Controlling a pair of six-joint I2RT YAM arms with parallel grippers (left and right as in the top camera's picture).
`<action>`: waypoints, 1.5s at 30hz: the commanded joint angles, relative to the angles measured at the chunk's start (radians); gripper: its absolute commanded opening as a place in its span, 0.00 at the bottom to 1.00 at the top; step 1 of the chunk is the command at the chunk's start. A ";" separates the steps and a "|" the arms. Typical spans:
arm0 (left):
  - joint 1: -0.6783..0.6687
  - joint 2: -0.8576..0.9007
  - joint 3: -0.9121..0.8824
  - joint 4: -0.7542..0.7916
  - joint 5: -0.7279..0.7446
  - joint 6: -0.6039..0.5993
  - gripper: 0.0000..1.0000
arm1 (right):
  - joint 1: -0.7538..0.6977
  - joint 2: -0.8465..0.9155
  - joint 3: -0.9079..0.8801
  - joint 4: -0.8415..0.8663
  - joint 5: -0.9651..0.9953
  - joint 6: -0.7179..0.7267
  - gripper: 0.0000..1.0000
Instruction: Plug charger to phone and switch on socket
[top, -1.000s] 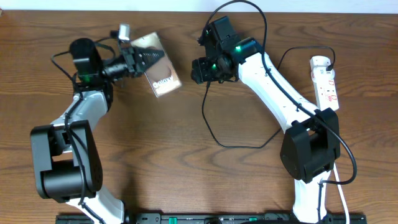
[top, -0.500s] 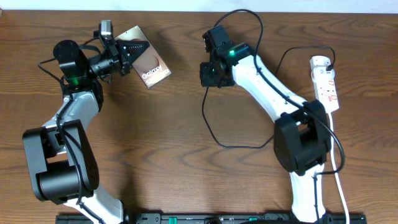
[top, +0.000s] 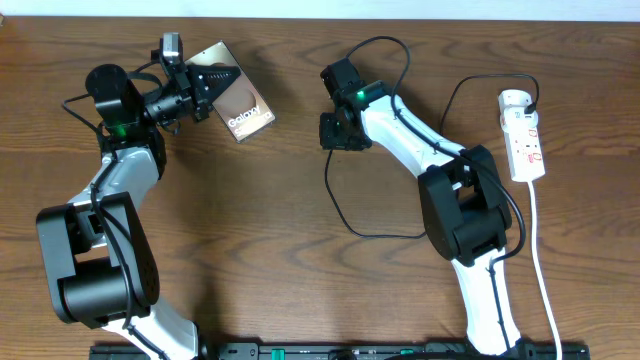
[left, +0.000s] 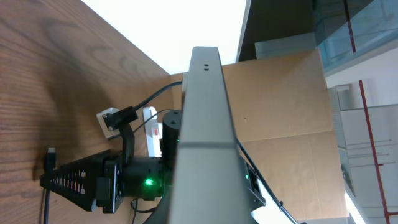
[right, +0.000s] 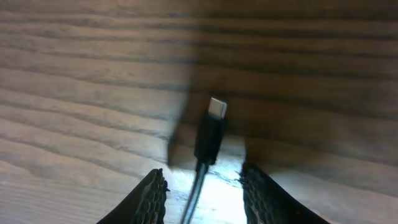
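Right pincer (top: 334, 131) sits a bit lower and closer over the charger (right: 209, 134) than half a second ago, with its arm folded in more. Left pincer (top: 224, 80) and phone (top: 248, 108) are where they were then.

Right pincer is apart. In the wrist view its fingers (right: 152, 196) stand either side of the cable without touching it, and the connector tip is just ahead of them, seemingly lying on the table (top: 250, 250). This reads as lining up a grasp; the plug is not picked up yet.

Left pincer is clamped on one end of the phone, with the slab tilted off the wood and well apart from the right pincer, so nothing is plugged in.

Socket (top: 524, 135) lies well to the right of the right pincer, past its arm. Its switch is too small to read.

No containers on the table. A black lead runs into the socket's far end.
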 joint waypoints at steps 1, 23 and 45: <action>0.001 -0.009 0.031 0.013 0.018 -0.001 0.07 | 0.020 0.042 -0.003 0.010 0.002 0.031 0.40; 0.001 -0.009 0.031 0.013 0.025 -0.001 0.07 | 0.046 0.029 0.040 0.026 -0.109 -0.381 0.01; 0.001 -0.009 0.031 0.013 0.058 -0.002 0.07 | -0.138 -0.175 0.049 -0.202 -1.044 -0.779 0.01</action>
